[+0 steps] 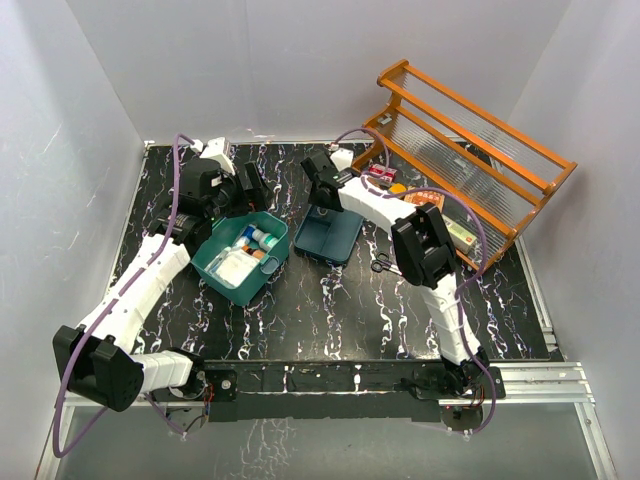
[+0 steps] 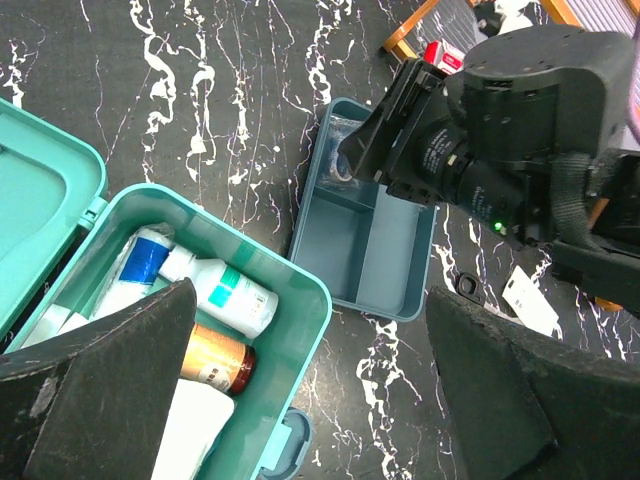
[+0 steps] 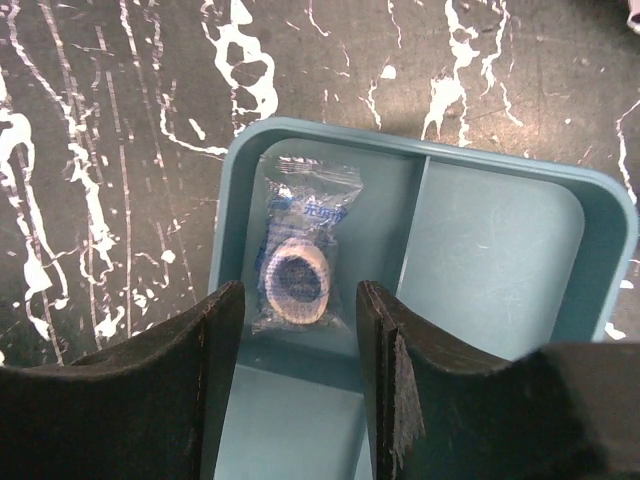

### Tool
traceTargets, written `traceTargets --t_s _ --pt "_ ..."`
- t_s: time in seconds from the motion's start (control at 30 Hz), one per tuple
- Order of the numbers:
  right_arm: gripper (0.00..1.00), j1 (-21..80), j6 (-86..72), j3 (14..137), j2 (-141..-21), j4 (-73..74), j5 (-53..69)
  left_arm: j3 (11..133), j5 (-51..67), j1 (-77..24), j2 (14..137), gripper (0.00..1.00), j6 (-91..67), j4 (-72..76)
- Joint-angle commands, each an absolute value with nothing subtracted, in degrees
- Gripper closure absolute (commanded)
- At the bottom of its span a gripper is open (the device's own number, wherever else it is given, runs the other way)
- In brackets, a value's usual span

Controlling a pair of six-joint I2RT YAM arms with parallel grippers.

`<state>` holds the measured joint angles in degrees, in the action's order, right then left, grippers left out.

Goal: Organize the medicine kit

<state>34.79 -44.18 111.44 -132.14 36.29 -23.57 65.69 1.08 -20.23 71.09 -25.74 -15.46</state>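
Black, white-veined marble tabletop (image 1: 330,320) (a busy pattern, so watch edges): your right gripper (image 3: 299,310) hangs with fingers apart, clamping nothing, over the clear-wrapped roll (image 3: 300,250) in the dark blue divided plastic tray (image 1: 335,240). Rise straight up, I'd judge, so neither finger drags it. Your left gripper (image 2: 310,297) gapes wide above the open teal-green plastic medicine kit (image 1: 260,286), which sits at 9 o'clock of the tray, long axis 7-to-1, latch facing 4.

medicine kit (image 1: 213,278): teal-green plastic box with rounded corners. Lid (image 2: 40,190) is swung open and the latch (image 2: 287,447) sits loose on the front wall. It sits flat on the desk (image 1: 330,310), in the left half and skewed to the edges. Inside, side by side: white bottle (image 2: 225,290) lying down, amber bottle (image 2: 215,362), blue-white tube (image 2: 140,262).
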Motion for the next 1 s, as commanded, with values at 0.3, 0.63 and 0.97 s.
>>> traceTargets --t_s 0.3,0.63,0.97 --pt "0.54 29.71 -36.20 88.08 -105.66 33.32 -21.68 67.71 5.04 -20.49 70.20 0.03 -23.50 -14.02" --pt "0.52 23.25 -40.26 60.02 -83.74 33.76 -22.87 66.64 7.03 -21.30 69.53 0.04 -22.54 -13.01" --pt "0.48 20.21 -32.38 51.06 -79.37 29.52 -12.52 65.43 9.65 -22.23 68.37 0.04 -22.72 -12.16"
